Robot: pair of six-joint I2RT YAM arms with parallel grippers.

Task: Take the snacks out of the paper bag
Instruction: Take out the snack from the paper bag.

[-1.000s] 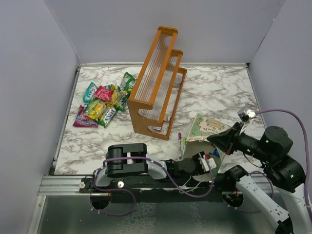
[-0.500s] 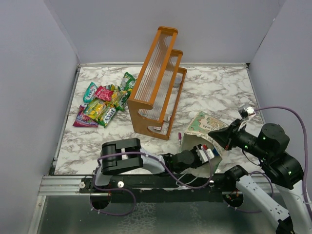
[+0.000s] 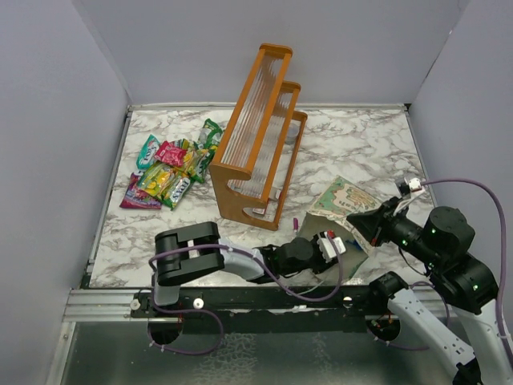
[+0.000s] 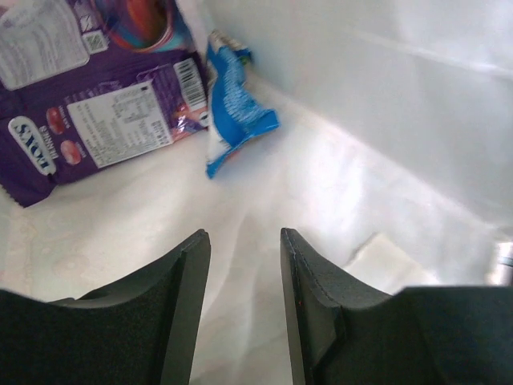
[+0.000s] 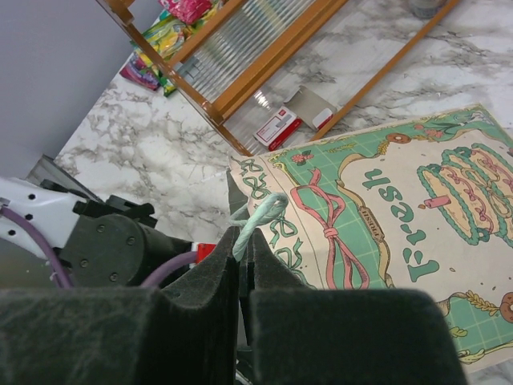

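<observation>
Most snacks (image 3: pixel 168 170) lay on the desk (image 3: pixel 361 136), yet a purple packet (image 4: pixel 88 112) and a blue packet (image 4: pixel 232 100) lay inside the paper bag (image 5: pixel 385 192), left jaws open there, right jaws clamping its handle (image 5: pixel 260 210).

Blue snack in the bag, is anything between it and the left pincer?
Nothing visible is. The left pincer is open inside the paper bag, with only bare bag floor between it and the blue snack. A purple packet lies off to the side.
</observation>
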